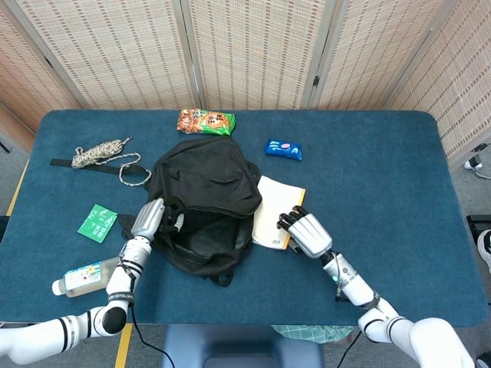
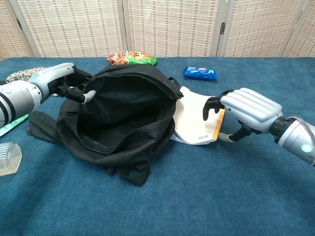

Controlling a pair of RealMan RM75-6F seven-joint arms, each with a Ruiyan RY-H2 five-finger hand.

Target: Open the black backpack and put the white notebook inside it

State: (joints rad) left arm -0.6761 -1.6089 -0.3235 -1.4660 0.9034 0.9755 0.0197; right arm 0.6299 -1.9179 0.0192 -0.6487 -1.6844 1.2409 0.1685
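Note:
The black backpack point(image 1: 207, 184) point(image 2: 123, 108) lies at the middle of the blue table, its mouth gaping wide toward me. My left hand point(image 1: 149, 218) point(image 2: 61, 78) grips the rim of that opening on its left side and holds it up. The white notebook point(image 1: 272, 211) point(image 2: 194, 118) leans on the backpack's right side, just outside the opening. My right hand point(image 1: 307, 232) point(image 2: 246, 110) is open around its right edge, fingers on top and thumb low beside the yellow edge.
A green and orange snack bag point(image 1: 205, 121) point(image 2: 132, 58) and a blue packet point(image 1: 283, 149) point(image 2: 199, 73) lie behind the backpack. A rope coil point(image 1: 103, 153), a green card point(image 1: 97, 223) and a plastic bottle point(image 1: 84, 276) point(image 2: 9, 157) lie at the left.

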